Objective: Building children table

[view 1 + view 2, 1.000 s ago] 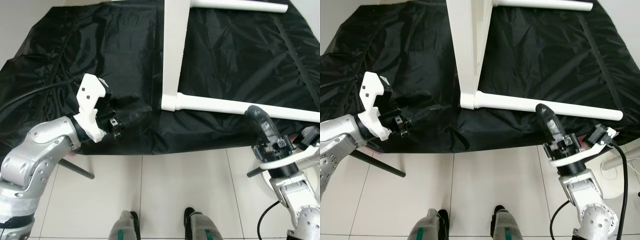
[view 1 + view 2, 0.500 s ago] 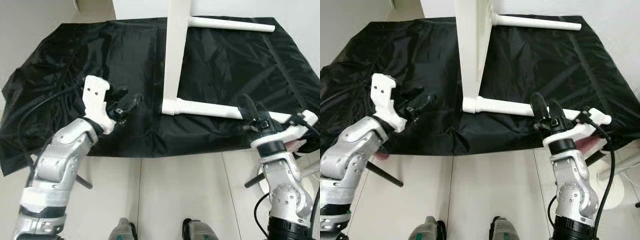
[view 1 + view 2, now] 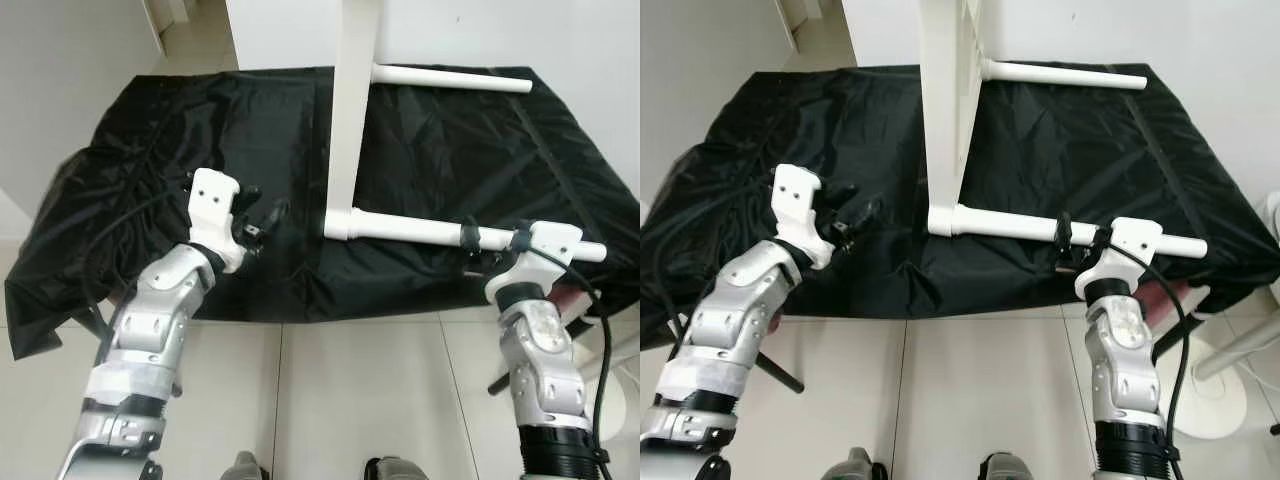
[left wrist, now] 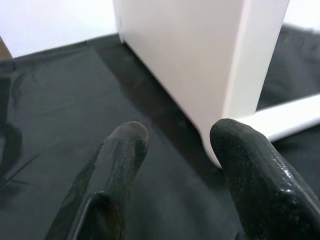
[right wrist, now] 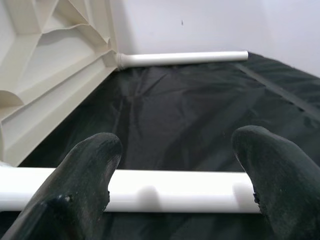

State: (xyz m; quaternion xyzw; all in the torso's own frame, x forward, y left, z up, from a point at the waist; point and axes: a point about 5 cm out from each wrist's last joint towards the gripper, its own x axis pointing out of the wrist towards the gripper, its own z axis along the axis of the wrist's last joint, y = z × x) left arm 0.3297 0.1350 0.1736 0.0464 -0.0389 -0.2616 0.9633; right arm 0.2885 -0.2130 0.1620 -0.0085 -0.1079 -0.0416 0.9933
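A white children's table top (image 3: 355, 100) stands on its edge on a black cloth (image 3: 200, 150). Two white legs stick out of it to the right: a near leg (image 3: 410, 228) and a far leg (image 3: 450, 78). My left gripper (image 3: 262, 218) is open, just left of the top's lower corner; in the left wrist view (image 4: 180, 132) that corner (image 4: 220, 75) lies right beyond the fingertips. My right gripper (image 3: 492, 238) is open at the near leg, its two black fingertips over the leg. The right wrist view (image 5: 175, 145) has the near leg (image 5: 170, 190) running across behind both fingers.
The black cloth hangs over the front edge onto a pale tiled floor (image 3: 350, 400). A dark rod (image 3: 780, 375) pokes out low at the left. At the right stand a white round base (image 3: 1230, 400) and a slanted white bar. White walls close in behind.
The camera has pulled back and tilted up. Both arms have reached forward: the right gripper came down to the near leg, the left gripper came closer to the table top's corner.
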